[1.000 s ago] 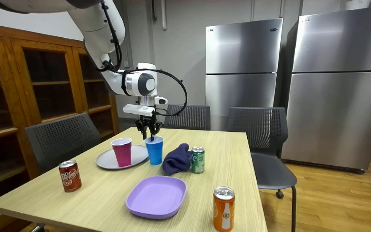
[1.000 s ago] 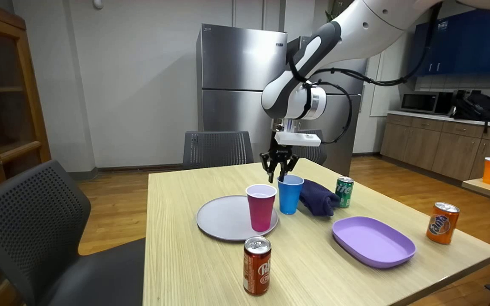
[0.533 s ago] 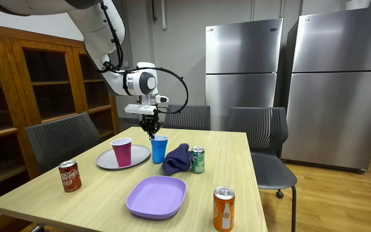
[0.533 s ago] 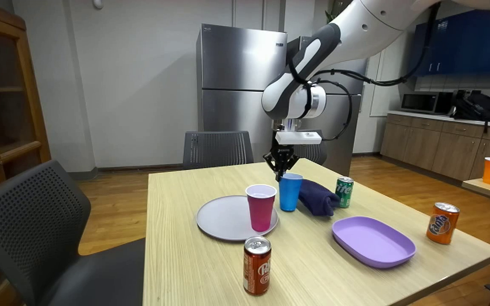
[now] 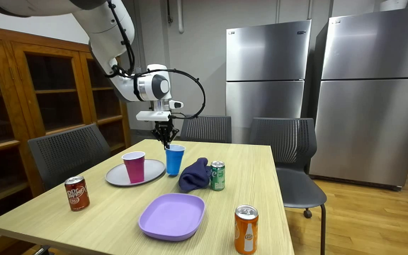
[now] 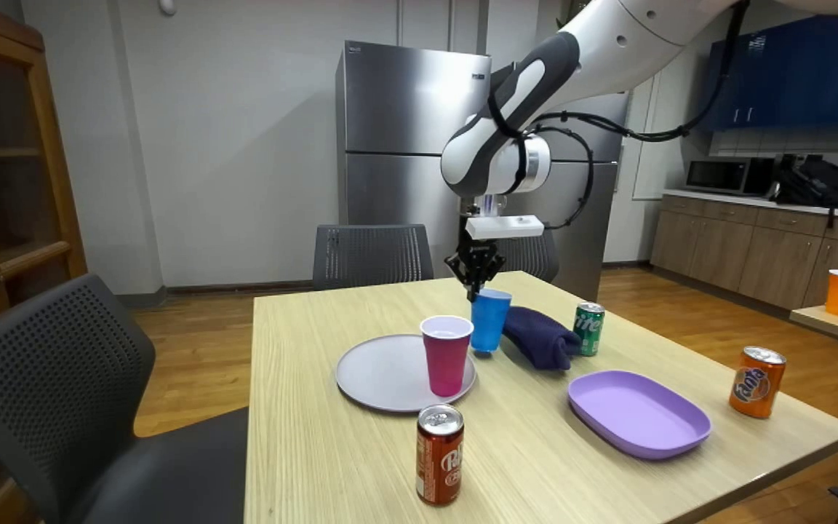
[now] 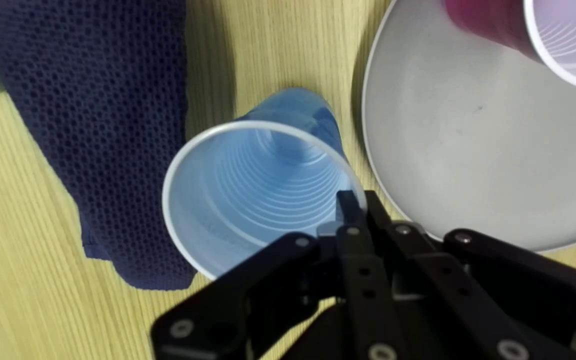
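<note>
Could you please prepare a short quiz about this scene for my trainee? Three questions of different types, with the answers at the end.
1. Multiple choice: what is the gripper closed on?
a) the purple tray
b) the blue cup
c) the cloth

2. True or false: the pink cup stands on the gray plate.

3. Count: how many cans stand on the table?

Key
1. b, at its rim.
2. True.
3. Three: the red can, the green can and the orange can.
</note>
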`<state>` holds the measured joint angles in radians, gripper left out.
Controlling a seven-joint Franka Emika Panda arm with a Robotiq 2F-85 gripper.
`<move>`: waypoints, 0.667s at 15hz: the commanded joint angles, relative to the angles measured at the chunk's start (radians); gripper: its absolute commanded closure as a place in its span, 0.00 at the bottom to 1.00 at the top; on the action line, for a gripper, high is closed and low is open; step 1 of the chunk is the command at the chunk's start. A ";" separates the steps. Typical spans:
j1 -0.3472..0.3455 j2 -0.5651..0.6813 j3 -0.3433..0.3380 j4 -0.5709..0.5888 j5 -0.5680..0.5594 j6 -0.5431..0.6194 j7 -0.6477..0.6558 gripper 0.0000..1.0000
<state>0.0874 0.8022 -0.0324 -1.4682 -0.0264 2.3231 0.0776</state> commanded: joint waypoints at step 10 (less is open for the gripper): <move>0.134 0.001 0.001 0.127 -0.107 -0.045 0.039 0.99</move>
<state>0.1895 0.7884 -0.0273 -1.3852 -0.0914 2.3063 0.0782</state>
